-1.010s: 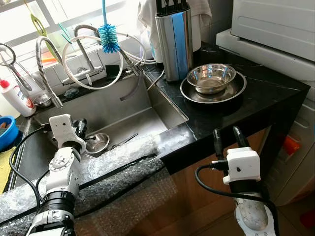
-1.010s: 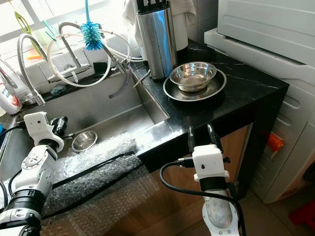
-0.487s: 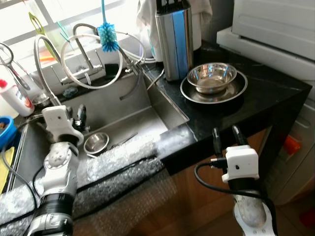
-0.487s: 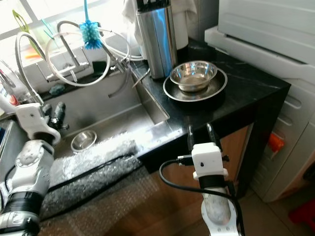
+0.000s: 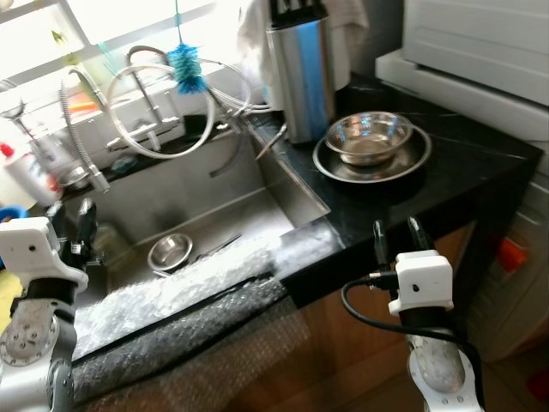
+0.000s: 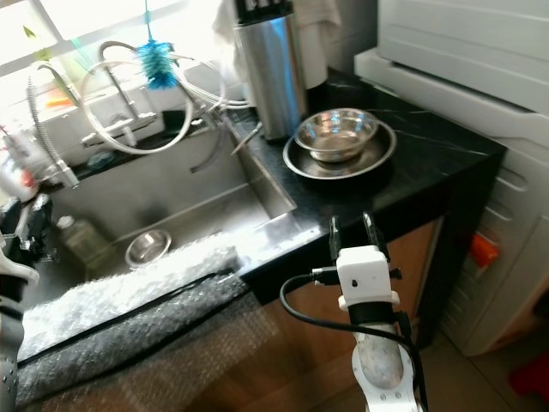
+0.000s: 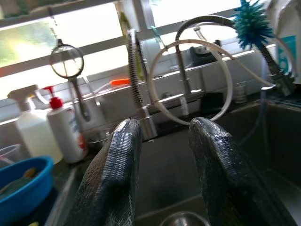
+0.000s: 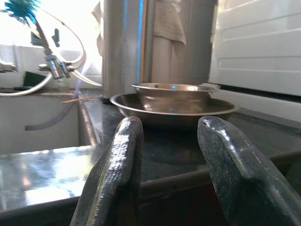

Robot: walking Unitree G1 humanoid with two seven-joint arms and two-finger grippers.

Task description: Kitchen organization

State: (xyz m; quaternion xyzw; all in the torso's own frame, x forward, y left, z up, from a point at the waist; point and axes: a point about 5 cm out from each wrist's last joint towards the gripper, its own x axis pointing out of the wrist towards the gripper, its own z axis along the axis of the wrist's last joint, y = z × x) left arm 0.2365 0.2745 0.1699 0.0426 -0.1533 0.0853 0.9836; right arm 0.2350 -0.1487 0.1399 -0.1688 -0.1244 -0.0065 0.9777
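Note:
A small steel bowl (image 5: 169,251) lies on the floor of the steel sink (image 5: 214,184). On the black counter to the right a larger steel bowl (image 5: 369,136) sits inside a steel plate (image 5: 412,159). My left gripper (image 5: 70,230) hangs open at the sink's left end, empty, well left of the small bowl. My right gripper (image 5: 397,236) is open and empty just in front of the counter's front edge, level with the plate (image 8: 174,110) and bowl (image 8: 169,90) ahead of it.
A steel knife block (image 5: 300,73) stands behind the plate. Faucets, hoses and a blue bottle brush (image 5: 185,67) crowd the sink's back edge. Bubble wrap (image 5: 184,296) covers the sink's front rim. A blue basin (image 7: 21,188) and soap bottles (image 7: 63,127) stand left. A white appliance (image 5: 480,43) is at right.
My left arm has drawn back to the left, away from the small bowl in the sink. The right arm has stayed where it was.

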